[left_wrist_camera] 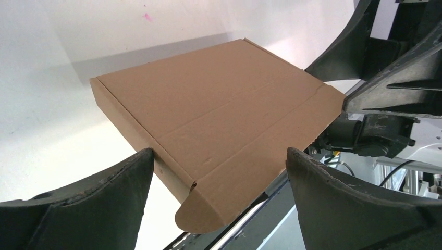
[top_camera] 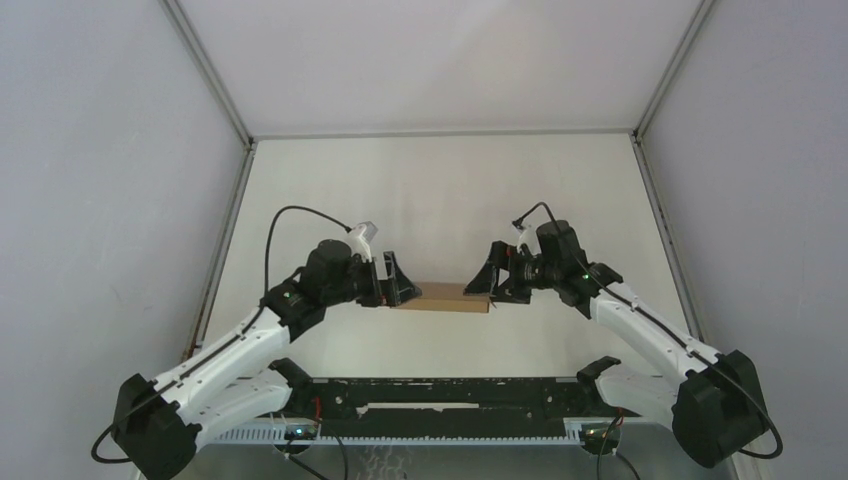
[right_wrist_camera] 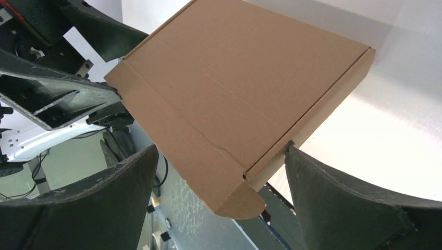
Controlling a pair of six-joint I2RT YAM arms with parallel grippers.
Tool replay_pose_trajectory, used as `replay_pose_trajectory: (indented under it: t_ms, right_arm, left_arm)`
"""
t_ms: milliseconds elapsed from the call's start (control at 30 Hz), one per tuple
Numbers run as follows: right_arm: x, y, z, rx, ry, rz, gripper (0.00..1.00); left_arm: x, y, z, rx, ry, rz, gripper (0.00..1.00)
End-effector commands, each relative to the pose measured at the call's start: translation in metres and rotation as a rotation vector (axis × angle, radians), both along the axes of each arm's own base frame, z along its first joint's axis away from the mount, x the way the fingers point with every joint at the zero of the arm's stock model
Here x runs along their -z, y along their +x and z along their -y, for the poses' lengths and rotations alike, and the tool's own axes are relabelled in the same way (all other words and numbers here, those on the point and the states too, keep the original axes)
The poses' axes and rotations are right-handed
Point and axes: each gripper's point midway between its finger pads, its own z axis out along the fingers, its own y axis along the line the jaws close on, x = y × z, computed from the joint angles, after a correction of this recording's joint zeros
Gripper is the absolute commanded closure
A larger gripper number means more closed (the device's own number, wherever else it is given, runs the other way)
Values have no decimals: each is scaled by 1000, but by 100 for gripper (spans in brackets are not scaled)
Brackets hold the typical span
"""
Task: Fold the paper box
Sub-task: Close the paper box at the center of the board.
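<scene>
The paper box looks already closed into a flat mailer and is held up above the middle of the table, toward its near edge. The left gripper and the right gripper stand at its two ends, both spread wide with the box held between them. I judge this the finishing step: a rounded ear sticks out at each near corner, so next the fingers should push these in without lifting the lid.

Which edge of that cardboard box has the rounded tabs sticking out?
The box edge nearest the arms' bases: a rounded tab pokes out at each end. The far edge has square corners.
</scene>
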Motion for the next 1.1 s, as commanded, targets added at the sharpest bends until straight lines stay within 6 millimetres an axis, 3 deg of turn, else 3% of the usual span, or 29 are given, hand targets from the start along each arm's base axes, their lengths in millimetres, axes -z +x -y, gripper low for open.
replay_pose_trajectory:
  t_ms: [0, 767, 1067]
  right_arm:
    - [-40, -3, -14, -47, 105, 55, 0]
    - [-50, -7, -15, -39, 136, 44, 0]
    - [-54, -1, -17, -44, 127, 47, 0]
  left_arm:
    - [-54, -6, 20, 68, -143, 42, 0]
    - [-51, -20, 21, 79, -166, -55, 0]
    - [-47, -19, 23, 77, -156, -81, 0]
